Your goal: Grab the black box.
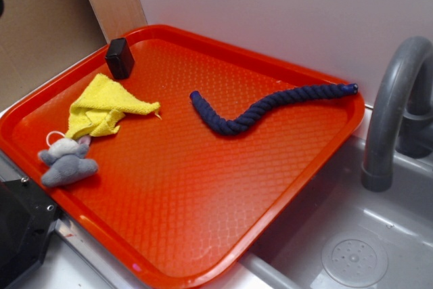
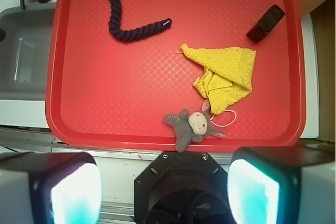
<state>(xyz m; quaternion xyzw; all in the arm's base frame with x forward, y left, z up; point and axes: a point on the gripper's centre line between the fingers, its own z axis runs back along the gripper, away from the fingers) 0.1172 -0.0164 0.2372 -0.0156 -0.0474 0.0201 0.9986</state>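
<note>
the small matte black rectangular box sits in a far corner of the red plastic tray, just beside the crumpled yellow cloth. the gripper hangs over the tray's near edge, fingers spread apart and empty, so this looks like the approach step. next it likely must cross the tray past the grey plush toy and descend over the box.

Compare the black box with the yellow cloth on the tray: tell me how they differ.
The black box is a small, rigid, dark block with rounded corners; the yellow cloth is soft, bright and clearly larger. The box stands up by the red tray's far corner rim, while the cloth lies crumpled and folded flat, nearer the stuffed toy. Both rest on the tray, close together, and nothing grips either.
</note>
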